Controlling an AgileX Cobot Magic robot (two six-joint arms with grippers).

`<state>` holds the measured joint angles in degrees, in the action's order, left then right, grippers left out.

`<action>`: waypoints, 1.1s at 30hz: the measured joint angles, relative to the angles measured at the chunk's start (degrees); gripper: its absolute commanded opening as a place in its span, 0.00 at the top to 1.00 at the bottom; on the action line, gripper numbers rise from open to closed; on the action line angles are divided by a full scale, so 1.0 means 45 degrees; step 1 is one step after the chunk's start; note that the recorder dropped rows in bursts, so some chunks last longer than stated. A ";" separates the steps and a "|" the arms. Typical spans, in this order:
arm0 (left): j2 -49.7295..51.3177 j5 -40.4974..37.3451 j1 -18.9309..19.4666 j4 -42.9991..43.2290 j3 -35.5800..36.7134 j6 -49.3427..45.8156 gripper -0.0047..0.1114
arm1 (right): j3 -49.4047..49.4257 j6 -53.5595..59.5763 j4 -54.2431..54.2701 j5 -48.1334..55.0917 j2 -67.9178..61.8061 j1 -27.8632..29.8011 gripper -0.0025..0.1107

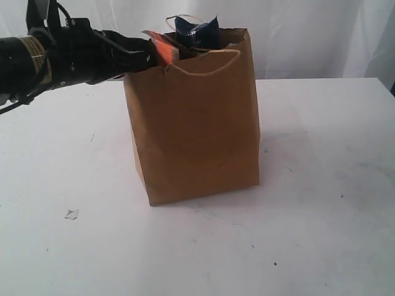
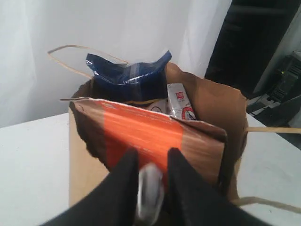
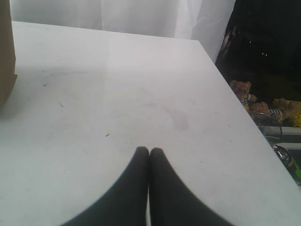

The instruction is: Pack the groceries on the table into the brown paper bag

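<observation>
– Kraft paper, stiff & creased: the brown paper bag (image 1: 197, 135) stands upright mid-table (image 1: 321, 216), top rim ragged, a pale cord handle (image 2: 275, 129) sticking out from it. Where's the pouch?
– Right at the bag's mouth. Orange-labelled brown pouch (image 2: 141, 129), flat & matte, leans along the bag's near rim, its top poking above it. Left tool (image 2: 151, 156) sits at the pouch's lower edge, reaching in over the bag's left rim.
– Gripping it?
– Can't tell. The black fingers (image 2: 124, 183) stand a bit apart w/ smth silvery (image 2: 150, 188) btwn them. They overlap the pouch, but pinching or only touching, no idea.
– Why so high up?
– My guess: the bag's nearly full. Behind the pouch, inside the bag, a crinkly dark blue packet (image 2: 127, 77) sticks up past the rim, and a glossy white wrapper (image 2: 181, 106) w/ red print is wedged beside it. A flat pouch prob. has to slide down edge-on along the bag wall.
– And the other arm?
– Right tool (image 3: 149, 149) is well clear of the bag, pads (image 3: 138, 169) pressed together, nothing in it, over bare white table. Parked out of the way, I'd say.
– Any groceries outside the bag?
– None I can see near it, only a tiny scrap (image 1: 71, 214) on the table off the bag's front corner. Looks like the last item, tbh.
</observation>
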<state>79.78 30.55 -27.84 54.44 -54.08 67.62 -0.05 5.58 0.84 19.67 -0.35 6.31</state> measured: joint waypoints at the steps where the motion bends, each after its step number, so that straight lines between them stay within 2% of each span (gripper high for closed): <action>1: 0.0000 0.0068 0.0000 0.0281 0.0000 0.0410 0.52 | 0.0000 0.0000 0.0000 0.0000 0.0000 0.0000 0.98; 2: 0.0000 0.0132 0.0000 0.0511 0.0000 0.0845 0.49 | 0.0000 0.0000 0.0000 0.0000 0.0000 0.0000 0.98; 5: 0.0000 0.0214 0.0000 0.0752 0.0000 0.1455 0.48 | 0.0000 0.0000 0.0000 0.0000 0.0000 0.0000 0.98; 13: 0.0000 0.0926 0.0000 0.0837 0.0000 0.1203 0.50 | 0.0000 0.0000 0.0000 0.0000 0.0000 0.0000 0.98; 15: 0.0000 0.0670 0.0000 0.0810 0.0000 0.0689 0.56 | 0.0000 0.0000 0.0000 0.0000 0.0000 0.0000 0.98; 16: 0.0000 0.0396 0.0000 0.0712 0.0000 0.0405 0.65 | 0.0000 0.0000 0.0000 0.0000 0.0000 0.0000 0.98; 18: -0.0171 -0.1127 0.0000 -0.0164 0.0000 -0.0621 0.84 | 0.0000 0.0000 0.0000 0.0000 0.0000 0.0000 0.98; 20: -0.0621 -0.3138 0.0000 -0.1916 -0.0050 -0.2797 0.96 | 0.0000 0.0000 0.0000 0.0000 0.0000 0.0000 0.98; 21: -0.0930 -0.4315 0.0109 -0.3188 -0.0046 -0.5076 0.96 | 0.0000 0.0000 0.0000 0.0000 0.0000 0.0000 0.98; 22: -0.1036 -0.4762 0.0183 -0.3655 -0.0046 -0.6052 0.96 | 0.0000 0.0000 0.0000 0.0000 0.0000 0.0000 0.98; 23: -0.1223 -0.5311 0.0422 -0.4902 -0.0046 -0.8399 0.96 | 0.0000 0.0000 0.0000 0.0000 0.0000 0.0000 0.98; 25: -0.1487 -0.5257 0.0731 -0.6331 -0.0046 -1.0488 0.96 | 0.0000 0.0000 0.0000 0.0000 0.0000 0.0000 0.98; 30: -0.2566 -0.4313 0.0853 -0.7848 -0.0046 -1.1875 0.96 | 0.0000 0.0000 0.0000 0.0000 0.0000 0.0000 0.98; 33: -0.2900 -0.4097 0.1361 -1.0236 0.0071 -1.5224 0.96 | 0.0000 0.0000 0.0000 0.0000 0.0000 0.0000 0.98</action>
<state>66.72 12.11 -21.71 8.38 -53.76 -0.89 -0.05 5.58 0.84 19.67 -0.35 6.31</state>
